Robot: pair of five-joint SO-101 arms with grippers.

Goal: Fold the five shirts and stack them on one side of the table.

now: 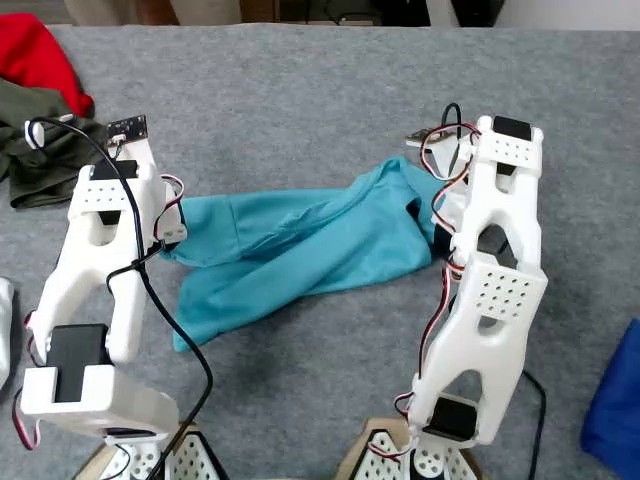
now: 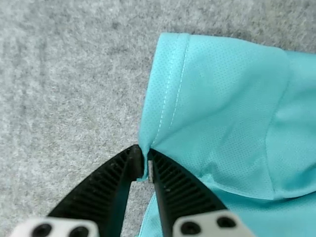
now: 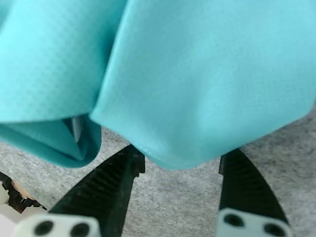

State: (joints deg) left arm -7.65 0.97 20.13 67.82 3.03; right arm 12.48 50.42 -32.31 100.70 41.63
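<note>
A teal shirt lies crumpled across the middle of the grey table, stretched between the two arms. My left gripper is at the shirt's left end. In the left wrist view it is shut on the stitched hem corner of the teal shirt. My right gripper is at the shirt's right end. In the right wrist view it stands open, and a fold of the teal shirt hangs down between its fingertips without being pinched.
A red shirt and a dark green shirt lie bunched at the far left. A blue shirt pokes in at the right edge and a white cloth at the left edge. Bare grey table stretches behind the teal shirt.
</note>
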